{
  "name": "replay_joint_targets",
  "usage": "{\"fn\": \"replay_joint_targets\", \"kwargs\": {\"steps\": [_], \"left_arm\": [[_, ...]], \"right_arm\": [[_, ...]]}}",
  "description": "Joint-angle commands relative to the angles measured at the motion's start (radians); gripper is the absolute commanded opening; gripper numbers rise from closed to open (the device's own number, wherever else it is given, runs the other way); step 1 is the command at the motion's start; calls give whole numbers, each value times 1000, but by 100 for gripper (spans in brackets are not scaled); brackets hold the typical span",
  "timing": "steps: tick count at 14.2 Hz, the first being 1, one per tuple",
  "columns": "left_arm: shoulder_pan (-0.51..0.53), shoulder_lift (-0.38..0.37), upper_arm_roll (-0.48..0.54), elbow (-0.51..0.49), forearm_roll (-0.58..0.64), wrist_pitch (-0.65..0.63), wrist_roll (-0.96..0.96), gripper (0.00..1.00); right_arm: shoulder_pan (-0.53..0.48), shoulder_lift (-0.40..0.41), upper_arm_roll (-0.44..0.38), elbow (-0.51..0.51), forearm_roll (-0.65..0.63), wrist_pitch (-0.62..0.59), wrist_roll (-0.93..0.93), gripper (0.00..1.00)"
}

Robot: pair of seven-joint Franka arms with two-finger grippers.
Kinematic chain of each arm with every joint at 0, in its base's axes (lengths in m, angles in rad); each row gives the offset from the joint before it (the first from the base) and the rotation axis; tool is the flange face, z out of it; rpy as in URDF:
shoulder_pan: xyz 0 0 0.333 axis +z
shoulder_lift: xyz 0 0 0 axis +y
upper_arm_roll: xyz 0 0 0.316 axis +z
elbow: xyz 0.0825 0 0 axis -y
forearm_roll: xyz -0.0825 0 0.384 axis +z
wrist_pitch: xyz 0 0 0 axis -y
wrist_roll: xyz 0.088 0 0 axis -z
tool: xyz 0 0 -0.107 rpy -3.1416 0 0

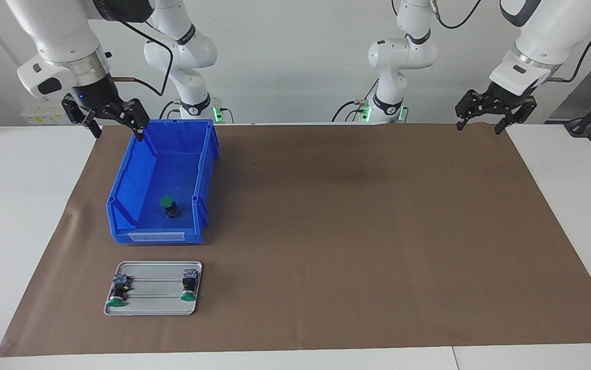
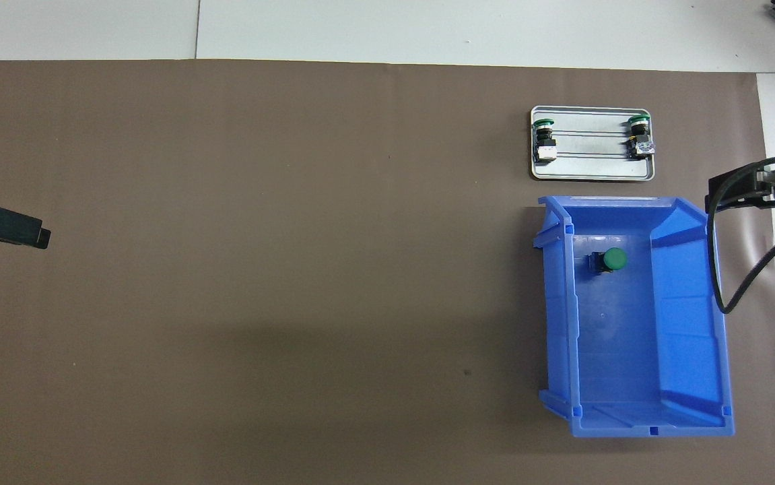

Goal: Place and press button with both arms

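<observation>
The bench (image 1: 28, 216) is white, and a big brown mat (image 1: 357, 231) lies flat on it. My two white arms come down from my end of the bench.

A blue bin (image 1: 126, 195) sits on the mat, toward my right arm's end. It is open at the top. A flat silver tray (image 1: 154, 303) lies on the mat too, just beside the bin and farther from me than the bin.

My right claw (image 1: 115, 126) hangs in the air near the bin's rim, at the end farther from me. Its fingers are spread wide and it holds nothing. My left claw (image 1: 482, 125) hangs over the mat's edge at the other end, and that arm waits. It is spread wide too, with nothing in it.

The button (image 1: 169, 205) with the green cap stands on the bin's floor, in the part farther from me. Two more buttons (image 1: 116, 293) (image 1: 189, 288) lie on their sides on the tray, one at each end.
</observation>
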Motion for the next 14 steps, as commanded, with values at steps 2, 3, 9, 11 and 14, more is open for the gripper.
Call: {"fn": "replay_joint_targets", "kwargs": {"steps": [2, 3, 9, 11, 14], "left_arm": [[9, -29, -5, -36, 15, 19, 6, 100], [9, -29, -5, -36, 15, 19, 6, 100], [9, -29, -5, -36, 15, 19, 6, 100], [9, -29, -5, -36, 15, 19, 6, 100], [9, -29, -5, -36, 15, 19, 6, 100]], "right_arm": [[-7, 1, 6, 0, -10, -24, 10, 100], [-6, -1, 6, 0, -10, -30, 11, 100], [-10, -1, 6, 47, -6, -81, 11, 100], [-12, -2, 4, 43, -4, -81, 11, 100], [-10, -4, 4, 38, -4, -75, 13, 100]]}}
